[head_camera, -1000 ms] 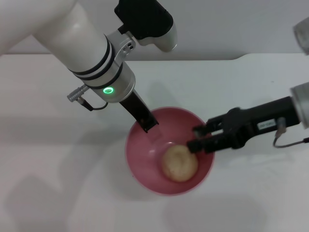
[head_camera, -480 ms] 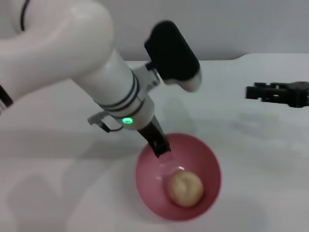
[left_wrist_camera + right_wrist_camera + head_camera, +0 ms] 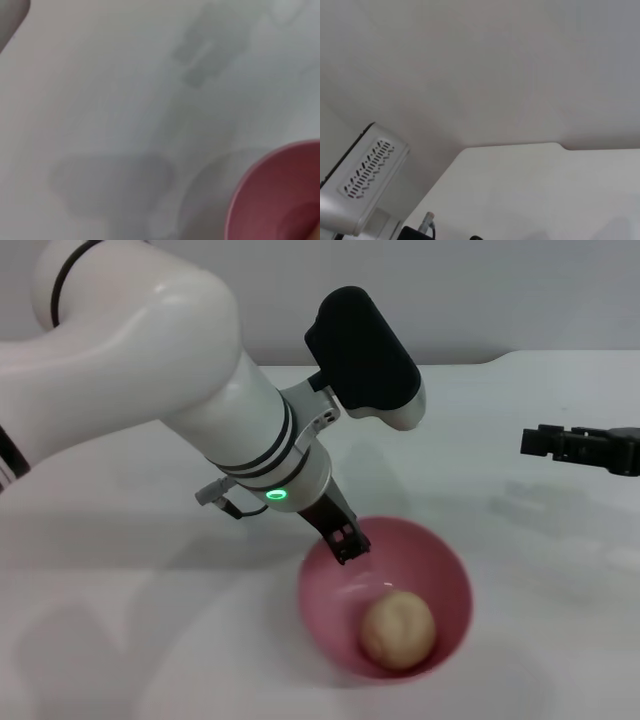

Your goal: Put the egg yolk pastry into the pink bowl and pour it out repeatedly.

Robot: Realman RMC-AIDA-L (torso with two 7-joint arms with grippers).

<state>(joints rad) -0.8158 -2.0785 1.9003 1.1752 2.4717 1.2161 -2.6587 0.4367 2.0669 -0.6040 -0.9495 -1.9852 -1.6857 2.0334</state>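
Here the left tool hovers near the pink bowl rim.

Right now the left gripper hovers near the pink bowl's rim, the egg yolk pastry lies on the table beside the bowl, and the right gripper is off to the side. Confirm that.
One detail is wrong. The head view shows the egg yolk pastry lying inside the pink bowl, not on the table beside it. The rest stands: the left gripper hovers near the bowl's rim, and the right gripper is off to the side, clear of the bowl.
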